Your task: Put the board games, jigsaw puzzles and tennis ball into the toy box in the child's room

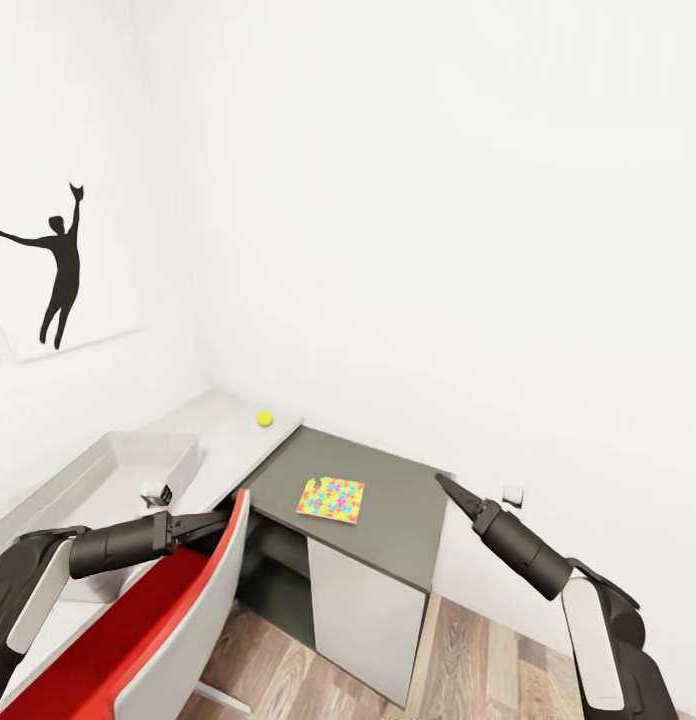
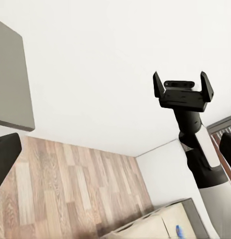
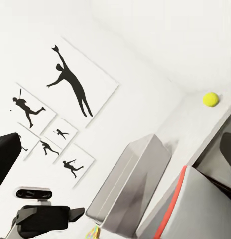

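Left hand (image 1: 220,522): sits low on the left, just over the near edge of the pale tabletop, right by the red chair back. Fingers look close together in the head view, but honestly I can't tell how far apart they really are.
Right hand (image 2: 182,85): out on the right, in the air near the dark cabinet's right corner, holding nothing. From the left wrist view its two fingers stand clearly spread wide.
Tennis ball (image 1: 264,418): tiny yellow-green thing on the far end of the pale tabletop (image 1: 233,440), close to the wall and near the edge where the dark cabinet starts.
Toy box (image 1: 113,470): light grey bin on the tabletop at the left, up against the wall, well apart from the ball. Can't tell what's inside.
Jigsaw puzzle (image 1: 331,499): one colourful flat square lying on top of the dark grey cabinet (image 1: 388,520), about in the middle.
Chair (image 1: 158,630): red seat with grey shell, near left, tucked against the tabletop.
Wall print (image 1: 58,265): black silhouette figure with arm raised, on the left wall above the bin.
Floor (image 1: 468,660): wood planks.
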You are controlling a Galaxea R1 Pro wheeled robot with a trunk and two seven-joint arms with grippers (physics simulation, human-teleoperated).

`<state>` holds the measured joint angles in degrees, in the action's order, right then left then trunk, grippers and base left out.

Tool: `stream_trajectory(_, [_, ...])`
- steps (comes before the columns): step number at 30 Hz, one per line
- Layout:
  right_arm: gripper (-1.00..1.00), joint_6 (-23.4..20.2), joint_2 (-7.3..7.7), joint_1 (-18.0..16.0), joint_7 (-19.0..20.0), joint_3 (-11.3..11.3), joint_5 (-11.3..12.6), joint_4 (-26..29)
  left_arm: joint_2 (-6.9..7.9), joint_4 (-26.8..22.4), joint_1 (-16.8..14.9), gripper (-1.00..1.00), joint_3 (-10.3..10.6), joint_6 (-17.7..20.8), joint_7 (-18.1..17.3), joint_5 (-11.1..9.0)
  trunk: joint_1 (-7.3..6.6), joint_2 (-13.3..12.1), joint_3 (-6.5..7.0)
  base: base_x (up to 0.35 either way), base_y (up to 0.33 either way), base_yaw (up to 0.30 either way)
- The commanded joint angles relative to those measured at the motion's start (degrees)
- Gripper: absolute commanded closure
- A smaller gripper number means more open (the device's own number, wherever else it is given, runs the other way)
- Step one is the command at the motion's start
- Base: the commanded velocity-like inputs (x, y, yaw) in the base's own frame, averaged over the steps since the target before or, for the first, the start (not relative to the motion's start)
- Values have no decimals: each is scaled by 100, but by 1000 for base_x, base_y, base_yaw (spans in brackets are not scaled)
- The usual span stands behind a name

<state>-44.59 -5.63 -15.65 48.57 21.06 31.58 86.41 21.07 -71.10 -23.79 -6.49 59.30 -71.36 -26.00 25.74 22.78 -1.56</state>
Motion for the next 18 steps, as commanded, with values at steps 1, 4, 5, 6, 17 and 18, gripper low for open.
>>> stream_trajectory(1, [-100,-32,-6,-8,16,29,6,-3,2,-2,-3,-100,-3,38,-9,-10,4,14,-14,0,0,-271])
stream_trajectory(4, [-100,-32,-7,-8,18,73,6,-5,2,-1,-3,-100,-7,38,-9,-9,4,14,-15,0,0,-273])
stream_trajectory(5, [-100,-32,-7,-8,19,85,6,-6,2,-3,-3,-100,-5,38,-9,-9,4,14,-15,0,0,-274])
stream_trajectory(6, [-100,-32,-8,-8,19,107,6,-16,2,-4,-3,-100,-2,35,-9,-9,4,14,-16,0,0,-275])
stream_trajectory(17, [-100,-32,-8,-8,21,148,6,-107,2,-4,-3,-100,-3,30,-9,-9,4,14,-16,0,0,-276])
stream_trajectory(18, [-100,-32,-8,-8,21,149,6,-109,2,-3,-3,-100,-4,30,-9,-9,4,14,-16,0,0,-277])
